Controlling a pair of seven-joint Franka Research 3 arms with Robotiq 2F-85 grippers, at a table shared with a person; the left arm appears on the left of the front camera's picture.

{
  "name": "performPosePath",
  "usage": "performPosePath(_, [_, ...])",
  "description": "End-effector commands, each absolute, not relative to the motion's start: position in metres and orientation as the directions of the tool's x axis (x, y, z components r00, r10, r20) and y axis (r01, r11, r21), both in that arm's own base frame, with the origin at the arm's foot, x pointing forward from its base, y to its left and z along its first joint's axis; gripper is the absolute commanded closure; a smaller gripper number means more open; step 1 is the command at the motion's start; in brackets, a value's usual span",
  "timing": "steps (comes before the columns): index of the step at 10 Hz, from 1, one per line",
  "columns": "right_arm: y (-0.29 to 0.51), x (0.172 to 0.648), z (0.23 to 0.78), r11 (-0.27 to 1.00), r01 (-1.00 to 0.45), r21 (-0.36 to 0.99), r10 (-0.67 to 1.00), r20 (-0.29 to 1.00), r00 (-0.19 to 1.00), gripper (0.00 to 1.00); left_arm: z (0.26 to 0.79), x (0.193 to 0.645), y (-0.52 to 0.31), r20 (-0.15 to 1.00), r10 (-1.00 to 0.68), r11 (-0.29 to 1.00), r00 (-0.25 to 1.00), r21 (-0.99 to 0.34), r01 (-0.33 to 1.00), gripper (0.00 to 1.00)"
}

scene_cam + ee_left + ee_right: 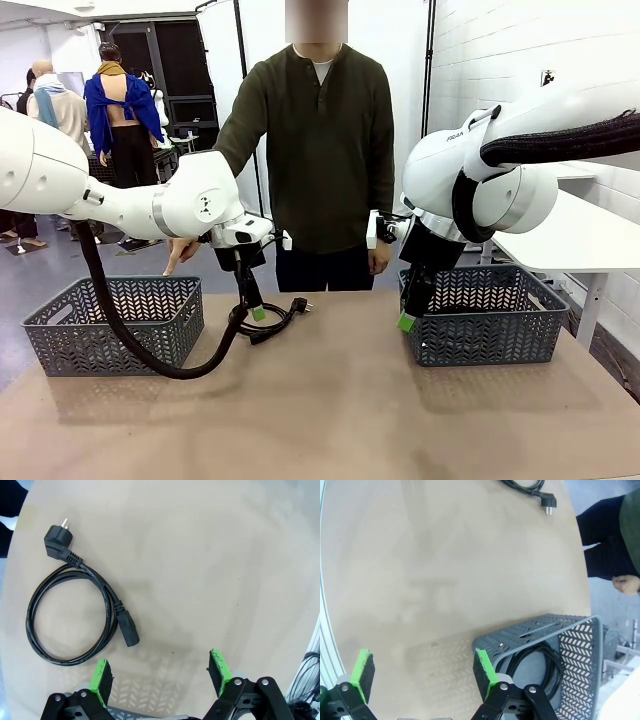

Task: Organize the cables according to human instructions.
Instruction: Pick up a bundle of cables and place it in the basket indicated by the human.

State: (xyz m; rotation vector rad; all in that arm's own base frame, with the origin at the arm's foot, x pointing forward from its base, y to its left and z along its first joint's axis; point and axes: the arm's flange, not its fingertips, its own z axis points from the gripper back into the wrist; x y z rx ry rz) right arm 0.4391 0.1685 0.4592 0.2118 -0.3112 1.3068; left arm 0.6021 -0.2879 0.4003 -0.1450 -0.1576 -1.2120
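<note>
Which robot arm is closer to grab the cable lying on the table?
The left. The left gripper hangs open right by the coiled cable on the table. The right gripper, also open, sits over by the right basket, which already holds a cable.

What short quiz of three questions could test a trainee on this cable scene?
1. True or false: the left tool grips the power cord on the table.
2. Where does another coiled cable lie? A) in the left basket B) in the right basket C) in the person's hand
3. Fill in: the right tool is ____, holding nothing.

Key: 1 false, it is open above the table; 2 B; 3 open.
</note>
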Motion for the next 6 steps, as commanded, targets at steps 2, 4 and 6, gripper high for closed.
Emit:
performPosePath(2, [0.169, 0.44, 0.459, 0.251, -0.967, -0.027, 0.914, 0.334, 0.228, 0.0, 0.395, 0.62, -0.301, 0.186, -0.915, 0.361, 0.358, -0.021, 0.932, 0.0])
performPosePath(4, [0.169, 0.44, 0.459, 0.251, -0.967, -0.027, 0.914, 0.334, 0.228, 0.0, 0.388, 0.627, -0.314, 0.178, -0.912, 0.372, 0.37, -0.024, 0.928, 0.0])
performPosePath(6, [0.169, 0.44, 0.459, 0.251, -0.967, -0.027, 0.914, 0.334, 0.228, 0.0, 0.381, 0.634, -0.329, 0.144, -0.908, 0.397, 0.394, -0.006, 0.918, 0.0])
